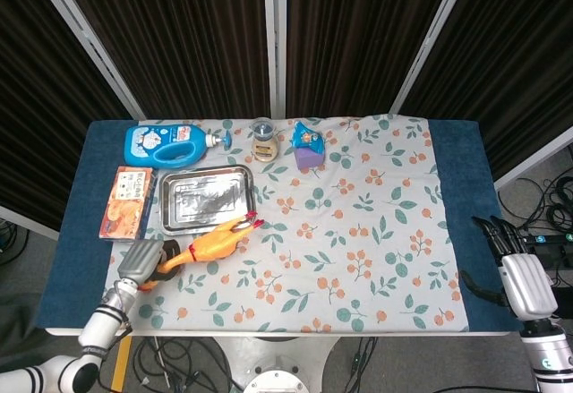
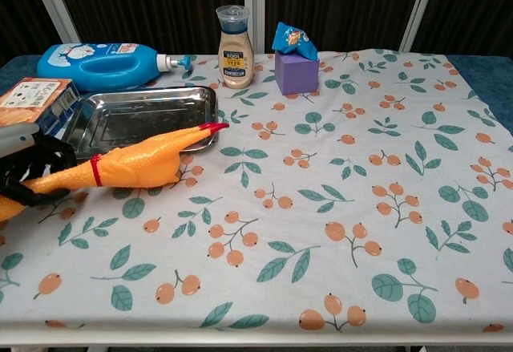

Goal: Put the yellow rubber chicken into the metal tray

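Yellow rubber chicken (image 2: 120,166) is clamped at its neck in my left hand (image 2: 28,167), body angled up and away from the hand, red feet just over the near rim of the metal tray (image 2: 80,123). Not in the tray yet.

Risks, as I judge them: grip is only on the thin neck, so the soft body could droop or swing and slip out. Feet could also catch the tray rim and shove the tray back toward the blue detergent bottle (image 2: 100,65) beyond it. Orange box (image 2: 32,99) sits just beyond my hand, beside the tray, so a wide lift could clip it.

Room: my hand is near the tabletop (image 2: 337,208) front-left edge, little slack behind it. Open cloth to the hand's right. Sauce bottle (image 2: 234,38) and purple block (image 2: 295,71) are well apart from the path.

Right hand (image 1: 519,277) hangs off the far right edge, fingers apart, holding nothing.
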Controlling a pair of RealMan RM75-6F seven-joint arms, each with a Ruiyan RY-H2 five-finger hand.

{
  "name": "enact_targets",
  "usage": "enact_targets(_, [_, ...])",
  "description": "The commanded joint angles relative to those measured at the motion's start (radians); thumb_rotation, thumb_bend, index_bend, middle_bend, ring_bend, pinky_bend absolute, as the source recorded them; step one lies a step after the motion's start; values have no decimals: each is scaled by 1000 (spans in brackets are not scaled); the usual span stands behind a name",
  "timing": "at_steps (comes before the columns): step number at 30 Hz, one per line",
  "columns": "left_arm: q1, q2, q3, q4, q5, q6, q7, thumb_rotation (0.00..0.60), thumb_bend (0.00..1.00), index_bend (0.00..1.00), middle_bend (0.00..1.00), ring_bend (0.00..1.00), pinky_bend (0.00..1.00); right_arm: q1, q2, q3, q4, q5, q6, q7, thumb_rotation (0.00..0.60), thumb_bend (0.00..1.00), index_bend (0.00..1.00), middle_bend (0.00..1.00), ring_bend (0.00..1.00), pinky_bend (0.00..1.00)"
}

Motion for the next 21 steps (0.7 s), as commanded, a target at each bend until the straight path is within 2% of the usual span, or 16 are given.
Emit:
enact_targets(1, [-5,107,15,-75,131,-10,-209,600,768,773,841,763,866,29,30,2,-37,-44,-16,0,600,243,61,119,0,3])
enact_targets(5, [-46,178,6,-137,202,-48,-394,600,774,774,842,767,867,80,55,11,-91,-106,-45,-9,600,226,61,127,0,4])
enact_targets(10, [-109,214,-24,-193,251,-82,-530,600,779,778,846,776,868,166,44,42,-180,-147,-124,-91,600,97,71,157,0,6])
enact_targets(15, [-175,225,-70,-235,220,-141,-578,600,794,780,850,778,868,255,-24,102,-245,-111,-216,-244,600,6,156,196,44,23])
enact_targets(21, [-233,229,-129,-283,118,-195,-537,600,796,780,850,779,868,366,-133,180,-290,23,-337,-430,600,0,194,224,53,41])
